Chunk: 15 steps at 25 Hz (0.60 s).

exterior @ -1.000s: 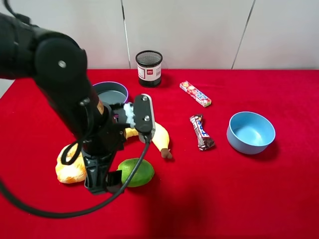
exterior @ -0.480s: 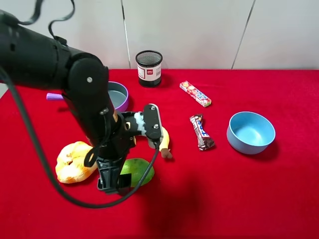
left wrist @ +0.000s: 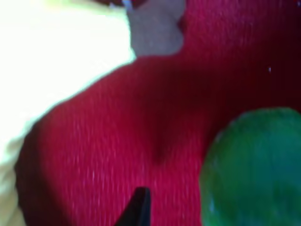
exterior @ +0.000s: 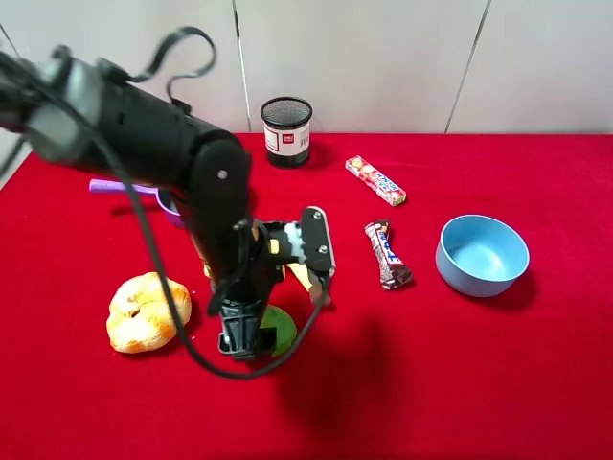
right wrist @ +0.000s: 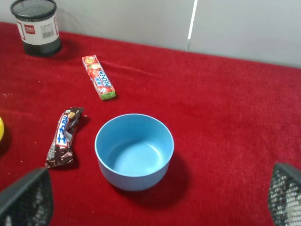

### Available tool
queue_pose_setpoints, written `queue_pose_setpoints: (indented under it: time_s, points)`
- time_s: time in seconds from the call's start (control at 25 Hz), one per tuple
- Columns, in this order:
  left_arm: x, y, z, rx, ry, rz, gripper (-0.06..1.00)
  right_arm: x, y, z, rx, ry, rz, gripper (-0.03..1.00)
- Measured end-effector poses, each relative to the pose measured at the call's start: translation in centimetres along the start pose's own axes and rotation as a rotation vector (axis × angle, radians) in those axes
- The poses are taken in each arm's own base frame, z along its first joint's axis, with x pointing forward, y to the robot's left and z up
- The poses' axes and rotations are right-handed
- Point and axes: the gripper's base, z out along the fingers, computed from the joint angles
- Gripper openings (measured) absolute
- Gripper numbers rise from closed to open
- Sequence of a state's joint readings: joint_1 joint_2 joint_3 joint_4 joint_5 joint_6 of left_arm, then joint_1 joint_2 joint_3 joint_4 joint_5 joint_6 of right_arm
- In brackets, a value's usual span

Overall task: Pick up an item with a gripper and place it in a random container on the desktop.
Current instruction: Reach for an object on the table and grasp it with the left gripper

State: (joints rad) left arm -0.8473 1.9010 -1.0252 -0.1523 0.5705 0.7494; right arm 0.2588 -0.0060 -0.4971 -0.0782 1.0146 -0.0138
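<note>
The green lime [exterior: 280, 332] lies on the red desktop [exterior: 431, 383], mostly hidden by my left arm. My left gripper [exterior: 242, 340] is down at the lime's left side, close against it. In the left wrist view the lime [left wrist: 254, 165] fills one corner, one black fingertip [left wrist: 138, 207] shows beside it over red cloth, and nothing is held. The black mesh cup [exterior: 286, 131] stands at the back, and also shows in the right wrist view [right wrist: 36, 27]. My right gripper [right wrist: 155, 207] is open and empty, its mesh-patterned fingers [right wrist: 26, 200] wide apart above the cloth.
A yellow banana [exterior: 313, 280] lies just behind the lime, mostly hidden. A croissant [exterior: 146, 311] is to the left. The pan's purple handle [exterior: 124, 187] shows at the back left. Two candy bars [exterior: 375, 180] [exterior: 388, 255] and a light-blue bowl [exterior: 482, 254] lie to the right.
My left arm has swung to the right, uncovering the croissant. The gripper has shifted right and come down near the table and now hides most of the lime. The lime has not moved.
</note>
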Motion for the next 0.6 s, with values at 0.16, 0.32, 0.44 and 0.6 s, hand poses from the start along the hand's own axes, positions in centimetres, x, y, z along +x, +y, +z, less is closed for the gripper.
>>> queue_pose_setpoints:
  time_s: [0.16, 0.32, 0.44, 0.6]
  points:
    - [-1.0, 0.0, 1.1, 0.011, 0.008, 0.018, 0.89, 0.0, 0.0, 0.0, 0.000, 0.000, 0.000, 0.69]
    - [-1.1, -0.2, 1.8, 0.023, 0.022, 0.023, 0.89, 0.0, 0.0, 0.0, 0.000, 0.000, 0.000, 0.69]
    - [-1.0, -0.2, 2.2, 0.034, 0.036, 0.023, 0.89, 0.0, 0.0, 0.0, 0.000, 0.000, 0.000, 0.69]
    - [-0.7, -0.4, 2.8, 0.058, 0.069, 0.025, 0.89, 0.0, 0.0, 0.0, 0.000, 0.000, 0.000, 0.69]
